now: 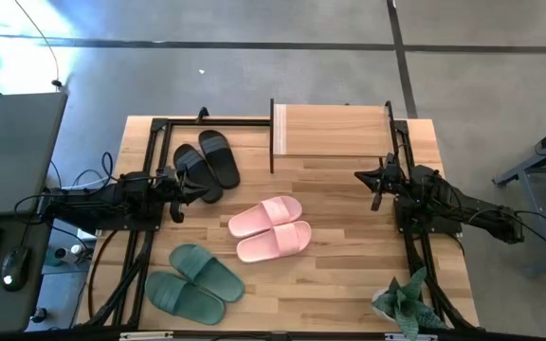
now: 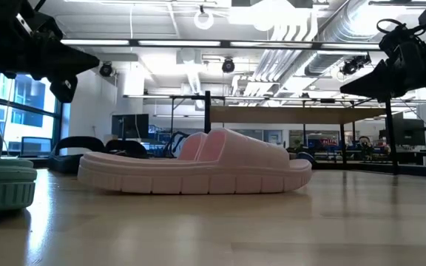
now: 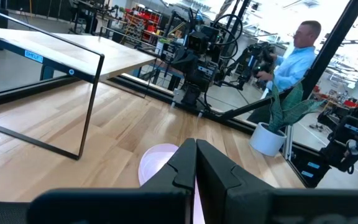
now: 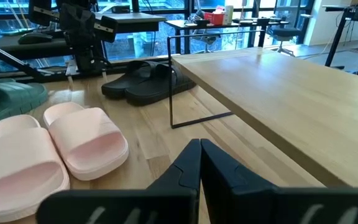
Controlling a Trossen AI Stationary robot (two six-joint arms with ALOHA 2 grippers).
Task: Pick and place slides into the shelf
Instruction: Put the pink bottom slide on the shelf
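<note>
Left gripper (image 1: 180, 196) hung above the table's left side with fingers pressed together on nothing, tips aimed toward the middle, near the black slides (image 1: 207, 162) and well apart from the rest. Right gripper (image 1: 377, 188) likewise closed and empty, poised over the right side just in front of the shelf (image 1: 335, 131). No slide lifted or held; all three pairs lay on the tabletop (image 1: 349, 265): black pair at the far left beside the shelf's open side, pink slides (image 1: 271, 228) side by side in the middle, dark green slides (image 1: 193, 282) near the front left corner. Shelf plank bare on top, nothing placed yet by the look of it. Likely trouble ahead, as a judgement: fingers would need opening before any grasp, and a wide soft strap could slip or fold if pinched off centre; paired sandals lying touching could be dragged together when only one is wanted. Thin black frame legs (image 4: 170, 81) at the shelf's edge seemed the main obstacle, easy to clip when carrying a sandal in low from the side. Potted plant (image 1: 403, 301) at the front right corner stood close to the right arm's base and could be brushed on a wide swing. Person in a light blue shirt (image 3: 294, 59) visible in the room beyond, away from the table.
</note>
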